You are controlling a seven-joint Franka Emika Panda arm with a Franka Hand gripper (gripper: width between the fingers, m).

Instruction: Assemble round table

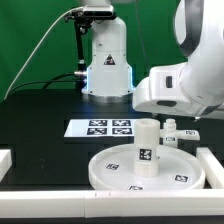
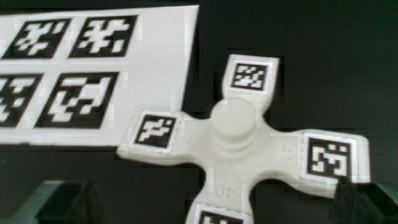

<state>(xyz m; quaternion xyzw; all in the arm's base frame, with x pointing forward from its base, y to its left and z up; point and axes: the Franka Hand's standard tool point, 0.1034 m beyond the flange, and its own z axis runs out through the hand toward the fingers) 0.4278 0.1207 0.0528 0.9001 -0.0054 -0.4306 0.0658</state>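
Observation:
The round tabletop disc [image 1: 178, 168] lies flat at the front of the black table, with small tags on it. The short thick white leg [image 1: 147, 146] stands upright on its middle. A white cross-shaped piece [image 2: 240, 140] with a tag on each arm lies on the black surface next to the marker board [image 2: 89, 70]. In the exterior view it shows behind the disc [image 1: 186, 134]. My gripper [image 2: 222, 205] hangs over this cross, open and empty, its dark fingers [image 2: 63, 200] wide apart on either side of one arm. In the exterior view the gripper [image 1: 173, 120] is mostly hidden under the arm's white hand.
The marker board [image 1: 100, 127] lies behind the disc. White border rails run at the exterior view's left [image 1: 5, 160], front [image 1: 90, 207] and right [image 1: 212, 165]. The robot base [image 1: 108, 65] stands at the back.

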